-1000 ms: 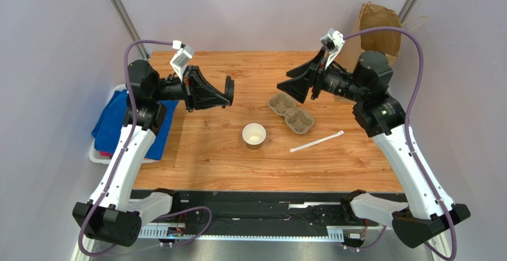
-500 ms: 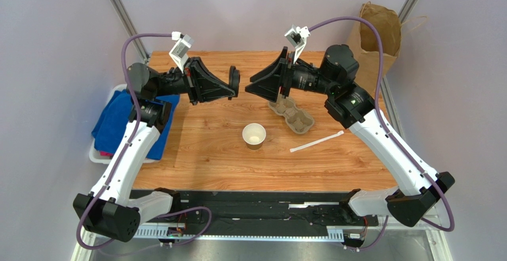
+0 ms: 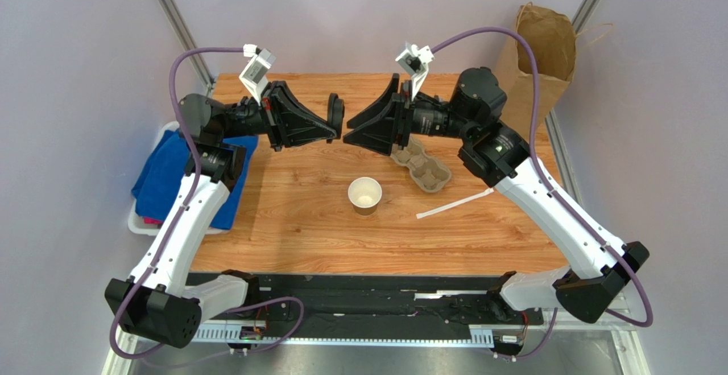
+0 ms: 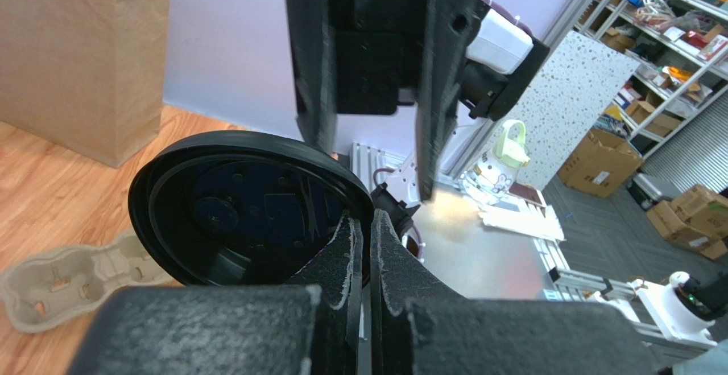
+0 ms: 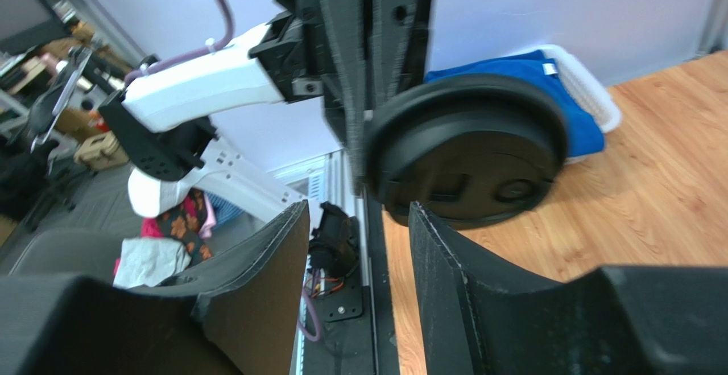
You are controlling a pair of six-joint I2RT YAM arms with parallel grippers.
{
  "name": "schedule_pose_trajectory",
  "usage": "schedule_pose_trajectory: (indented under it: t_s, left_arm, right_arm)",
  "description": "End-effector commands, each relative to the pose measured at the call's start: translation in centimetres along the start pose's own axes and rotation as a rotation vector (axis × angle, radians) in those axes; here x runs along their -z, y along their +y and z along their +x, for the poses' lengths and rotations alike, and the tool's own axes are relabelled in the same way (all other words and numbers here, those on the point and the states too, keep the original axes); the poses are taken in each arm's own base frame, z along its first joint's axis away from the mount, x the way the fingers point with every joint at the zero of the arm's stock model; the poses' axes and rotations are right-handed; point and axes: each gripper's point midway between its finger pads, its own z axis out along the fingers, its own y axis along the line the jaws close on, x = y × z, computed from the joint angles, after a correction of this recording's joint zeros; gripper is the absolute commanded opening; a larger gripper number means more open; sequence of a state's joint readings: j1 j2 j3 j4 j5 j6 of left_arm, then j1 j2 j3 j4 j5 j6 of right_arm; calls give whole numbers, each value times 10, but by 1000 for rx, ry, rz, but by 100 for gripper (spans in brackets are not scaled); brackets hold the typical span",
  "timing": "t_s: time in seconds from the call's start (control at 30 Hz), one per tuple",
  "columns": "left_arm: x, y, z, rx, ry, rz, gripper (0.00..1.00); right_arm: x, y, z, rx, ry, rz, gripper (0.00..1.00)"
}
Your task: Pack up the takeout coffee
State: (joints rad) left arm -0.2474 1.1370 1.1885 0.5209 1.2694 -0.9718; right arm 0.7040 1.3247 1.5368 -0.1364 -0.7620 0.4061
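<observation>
The takeout coffee cup (image 3: 365, 196), kraft brown and white inside, stands open and lidless on the table's middle. Its round black lid (image 3: 336, 104) hangs in the air above the table, pinched at the rim by my left gripper (image 3: 333, 124), which is shut on it. In the left wrist view the lid (image 4: 248, 208) sits left of the closed fingertips (image 4: 352, 247). My right gripper (image 3: 349, 133) faces the left one, tip to tip. In the right wrist view its jaws (image 5: 355, 226) stand open, with the lid (image 5: 470, 149) just beyond the right finger and nothing gripped.
A pulp cup tray (image 3: 419, 162) lies right of the cup, partly under the right gripper. A white stirrer (image 3: 455, 203) lies nearer the front right. The tall brown paper bag (image 3: 547, 46) stands on the back right corner. A bin with blue cloth (image 3: 162, 179) sits at the left edge.
The right arm has swung left across the table until its gripper is just short of the lid, and its jaws have narrowed. The left gripper has risen slightly with the lid.
</observation>
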Motion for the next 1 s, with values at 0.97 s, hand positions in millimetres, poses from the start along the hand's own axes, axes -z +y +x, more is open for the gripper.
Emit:
schedule_pose_trajectory:
  t_s: [0.97]
  left_arm:
    - [-2, -16, -8, -95, -19, 46, 0]
  right_arm:
    - [-10, -7, -36, -8, -92, -8, 36]
